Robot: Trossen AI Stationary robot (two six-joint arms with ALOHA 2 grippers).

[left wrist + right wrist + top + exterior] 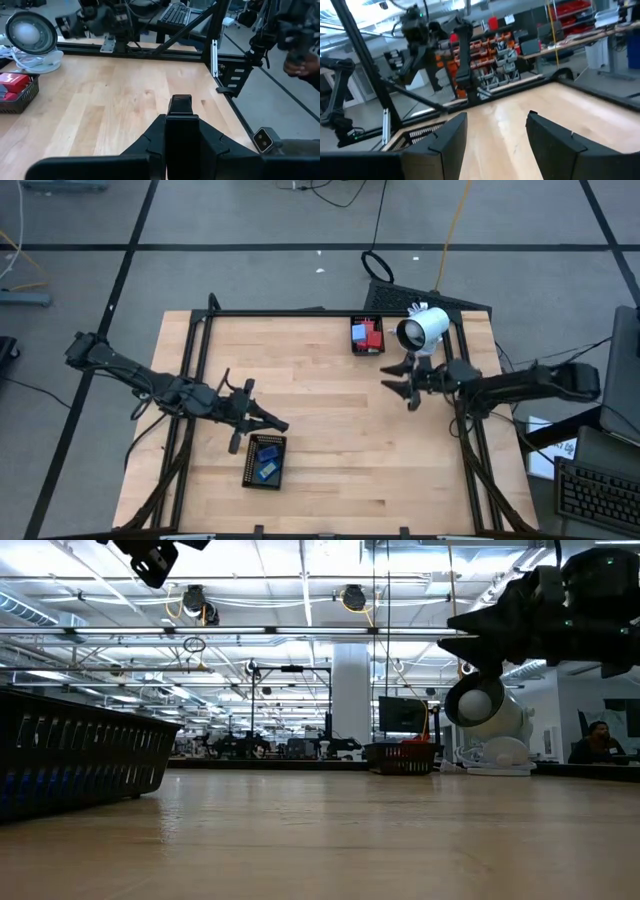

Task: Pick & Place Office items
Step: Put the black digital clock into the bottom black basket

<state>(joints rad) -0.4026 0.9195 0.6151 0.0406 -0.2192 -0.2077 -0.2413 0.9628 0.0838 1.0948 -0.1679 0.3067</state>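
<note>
On the wooden bench [320,410] stand two black mesh trays. One tray [367,336] sits at the far edge, just beside a white cylindrical device [424,329] on its stand. The other tray [265,461] sits near the front edge, left of centre. The office items lie inside these trays: red and blue pieces [368,333] in the far one, blue flat pieces [266,460] on dark ones in the near one. The middle of the bench between the two arms is bare wood.

The left gripper [262,420] hangs high above and beside the near tray; its jaws are closed together with nothing between them. The right gripper [400,383] hovers near the device's base, a little apart from the far tray, its jaws half open and empty. A person sits in the room beyond the bench.
</note>
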